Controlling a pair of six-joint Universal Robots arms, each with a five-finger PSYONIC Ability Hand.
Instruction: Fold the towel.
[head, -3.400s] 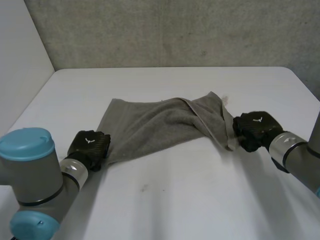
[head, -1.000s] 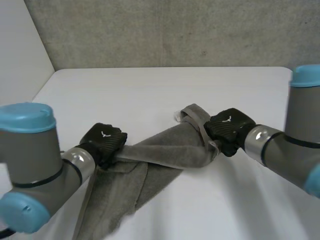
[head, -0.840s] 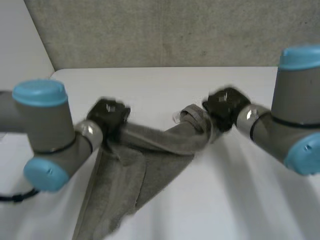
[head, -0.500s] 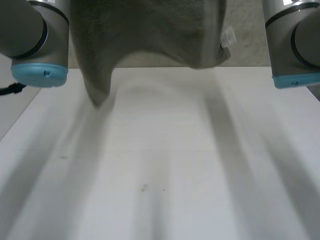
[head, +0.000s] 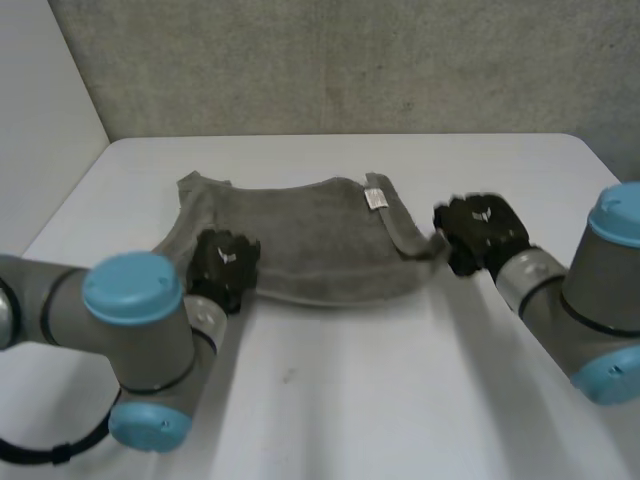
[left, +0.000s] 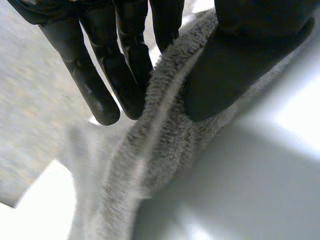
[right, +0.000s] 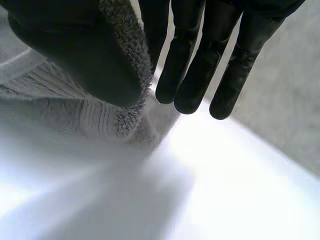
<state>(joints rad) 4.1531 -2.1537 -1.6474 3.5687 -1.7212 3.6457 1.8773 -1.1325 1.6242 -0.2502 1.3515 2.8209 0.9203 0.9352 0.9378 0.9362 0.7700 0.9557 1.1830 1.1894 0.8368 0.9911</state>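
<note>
Head view: towel (head: 300, 240) lies spread on table (head: 400, 380), left hand (head: 225, 262) at its near-left corner, right hand (head: 480, 228) at its right corner. Left wrist view: thumb and fingers clamp the hem. Right wrist view: likewise clamped. Advise equal tension, level corners.

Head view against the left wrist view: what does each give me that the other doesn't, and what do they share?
Head view: the whole grey towel spread across the white table, its white label near the far right corner, and the right hand at the towel's right corner. Left wrist view: the grip up close, with the thumb pinching the towel's hemmed edge against the fingers. Both: the left hand on the towel's near left side, and the table.
</note>
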